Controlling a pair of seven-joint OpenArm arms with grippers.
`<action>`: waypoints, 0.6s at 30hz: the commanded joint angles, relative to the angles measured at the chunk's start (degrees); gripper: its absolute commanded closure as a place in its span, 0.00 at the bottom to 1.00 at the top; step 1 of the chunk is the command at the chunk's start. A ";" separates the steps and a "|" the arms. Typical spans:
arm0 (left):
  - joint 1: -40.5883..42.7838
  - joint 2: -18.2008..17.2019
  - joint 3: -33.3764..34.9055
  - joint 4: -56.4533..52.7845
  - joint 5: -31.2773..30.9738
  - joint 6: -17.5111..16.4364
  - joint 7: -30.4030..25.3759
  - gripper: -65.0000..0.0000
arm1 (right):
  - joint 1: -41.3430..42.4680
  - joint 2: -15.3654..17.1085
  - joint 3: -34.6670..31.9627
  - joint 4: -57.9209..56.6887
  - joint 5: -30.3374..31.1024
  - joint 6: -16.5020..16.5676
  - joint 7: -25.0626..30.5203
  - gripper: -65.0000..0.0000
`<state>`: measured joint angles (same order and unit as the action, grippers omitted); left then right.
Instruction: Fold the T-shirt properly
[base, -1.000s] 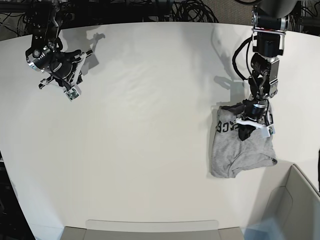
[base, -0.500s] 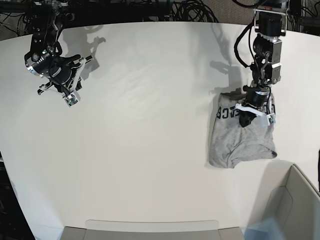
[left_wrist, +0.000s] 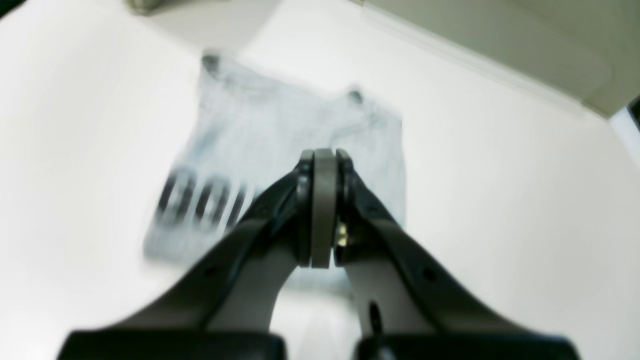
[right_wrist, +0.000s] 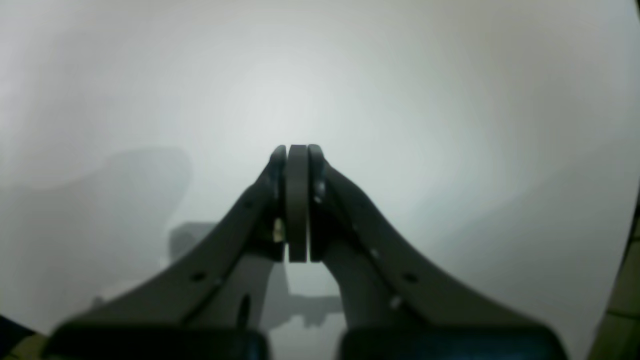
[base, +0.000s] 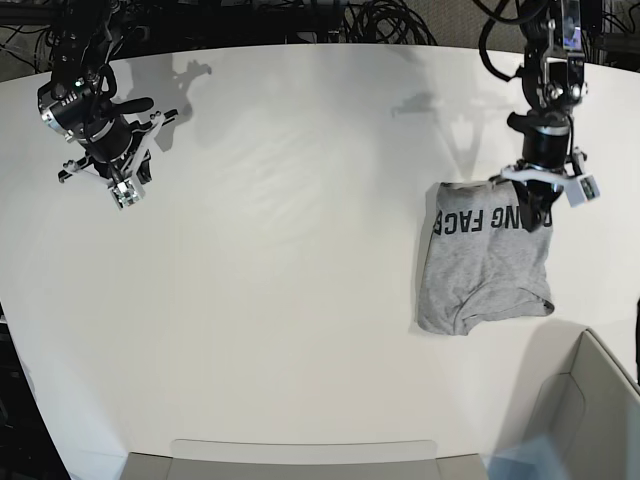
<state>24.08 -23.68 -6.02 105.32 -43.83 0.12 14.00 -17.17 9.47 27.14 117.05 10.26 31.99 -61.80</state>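
The light grey T-shirt (base: 484, 268) lies folded into a small packet at the table's right side, with black lettering (base: 490, 219) along its far edge. It also shows blurred in the left wrist view (left_wrist: 280, 125). My left gripper (base: 541, 208) is shut and empty, raised over the shirt's far right corner; its jaws (left_wrist: 322, 160) are pressed together. My right gripper (base: 122, 190) is shut and empty, hovering over bare table at the far left, also seen in the right wrist view (right_wrist: 297, 155).
A grey box (base: 590, 410) stands at the front right corner, close to the shirt; it shows in the left wrist view (left_wrist: 500, 40). A flat grey tray (base: 300, 458) lies along the front edge. Cables (base: 380, 20) hang behind the white table (base: 300, 250).
My left gripper has lifted off the shirt and drawn back toward the far edge, uncovering the lettering. My right gripper has shifted slightly left and back.
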 joint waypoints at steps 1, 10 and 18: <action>2.17 -0.71 -0.35 1.98 0.19 0.63 -1.30 1.00 | -0.55 0.15 1.39 1.23 0.16 0.76 0.92 1.00; 20.45 -0.54 0.09 6.73 1.15 5.29 -1.38 1.00 | -9.34 -0.29 5.00 1.23 -0.11 7.27 0.92 1.00; 30.47 5.00 1.14 9.36 15.75 5.29 -1.38 1.00 | -21.47 -5.04 4.91 1.23 -2.22 7.27 14.28 1.00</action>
<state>53.78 -18.24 -4.49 113.84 -28.84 5.37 13.98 -38.46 3.90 31.73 117.19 8.23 38.65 -48.45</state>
